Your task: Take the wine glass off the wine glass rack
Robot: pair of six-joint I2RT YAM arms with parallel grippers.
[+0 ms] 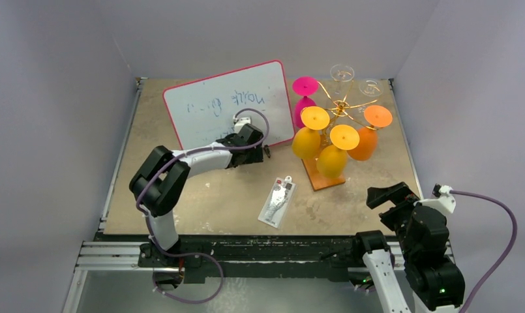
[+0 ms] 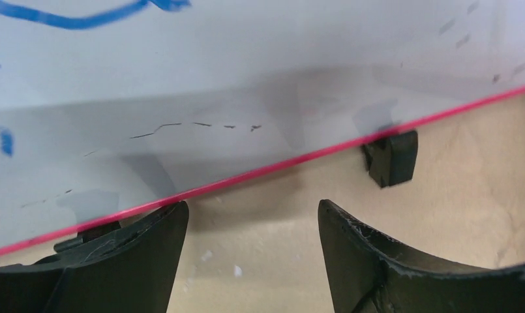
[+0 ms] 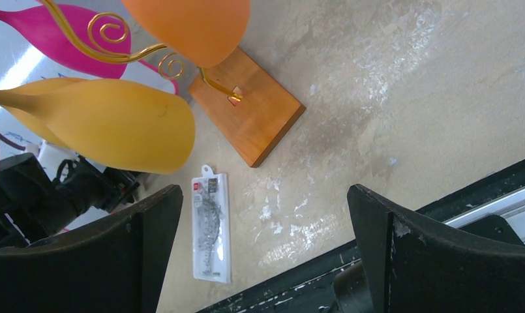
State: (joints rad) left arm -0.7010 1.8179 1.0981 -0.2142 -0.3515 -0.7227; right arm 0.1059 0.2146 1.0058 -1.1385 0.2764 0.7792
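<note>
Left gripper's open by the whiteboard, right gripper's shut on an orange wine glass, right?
No: the right wrist view shows the right gripper open and empty, short of the orange wine glass. The left gripper is open by the whiteboard.

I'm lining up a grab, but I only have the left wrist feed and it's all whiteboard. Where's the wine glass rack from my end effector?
Observer: The wine glass rack stands to the right of the left end effector, just past the right edge of the whiteboard.
Operator: Which glass hangs closest?
Observer: The left yellow glass, hanging bowl-down on the rack's left side.
Operator: And the other side?
Observer: The right end effector sits open at the near right, apart from the rack.
</note>
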